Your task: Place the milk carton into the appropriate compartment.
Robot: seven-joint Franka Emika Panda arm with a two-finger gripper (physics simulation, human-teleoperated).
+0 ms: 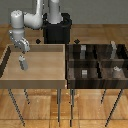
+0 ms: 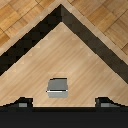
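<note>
Milk carton (image 1: 22,63) comes first as I read the exterior view from its left: it stands upright on the floor of the light wooden tray (image 1: 10,75), toward the left wall, well apart from everything else, with nothing holding it. My gripper (image 1: 22,49) hangs directly over it with a gap of air between, and in the wrist view the carton (image 2: 57,87) sits between the two fingertips (image 2: 22,103), which show far apart at the frame's lower edge, so I read the jaws as spread wide and empty. I judge the step in hand to be the descent to grasp. To do it well I would come straight down without drifting, keep the carton centred between the pads, and square the fingers to its flat sides rather than its corners, since the wrist picture shows the box sitting slightly askew to the finger line. I would stop with the pads on the body below the peaked top, where the faces are flat, and close gently so the light box does not tip or squirt out. Further toward the exterior view's right stands the dark compartmented bin (image 1: 70,67), holding a few small grey pieces in its cells; which cell suits the carton I cannot tell from here. The lift must clear the tray wall and the bin's dividers before I carry across.
</note>
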